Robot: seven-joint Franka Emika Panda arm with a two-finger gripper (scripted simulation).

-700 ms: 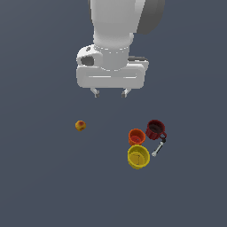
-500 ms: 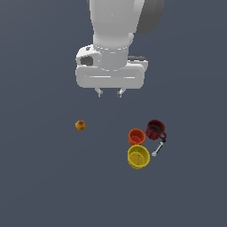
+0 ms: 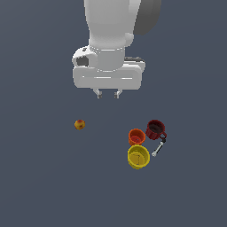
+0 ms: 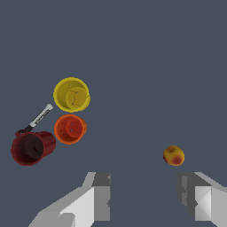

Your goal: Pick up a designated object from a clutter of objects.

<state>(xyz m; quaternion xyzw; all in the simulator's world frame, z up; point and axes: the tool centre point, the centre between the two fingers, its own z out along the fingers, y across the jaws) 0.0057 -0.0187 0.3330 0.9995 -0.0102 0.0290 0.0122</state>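
The orange cup [image 3: 136, 136] is small, tapered and has no handle. It stands upright in a tight cluster, between the larger yellow cup [image 3: 138, 156] and the dark red mug [image 3: 155, 129]. It also shows in the wrist view [image 4: 70, 128], beside the yellow cup [image 4: 72, 94] and the mug [image 4: 32, 147]. My gripper [image 3: 107, 94] hangs well above the floor, toward the exterior view's left of the cluster. Its fingers are partly apart with nothing between them, and the gripper also shows in the wrist view [image 4: 144, 181].
A small silver tool [image 3: 158, 148] lies next to the mug and the yellow cup, and it shows in the wrist view too [image 4: 40, 118]. A tiny yellow-red ball [image 3: 79, 124] sits alone toward the exterior view's left, and also appears in the wrist view [image 4: 174, 155]. The floor is plain dark grey.
The gripper's fingers have drawn closer together. The hand has stayed in about the same place, and only the yellow-red ball has rolled slightly; the other objects have not moved.
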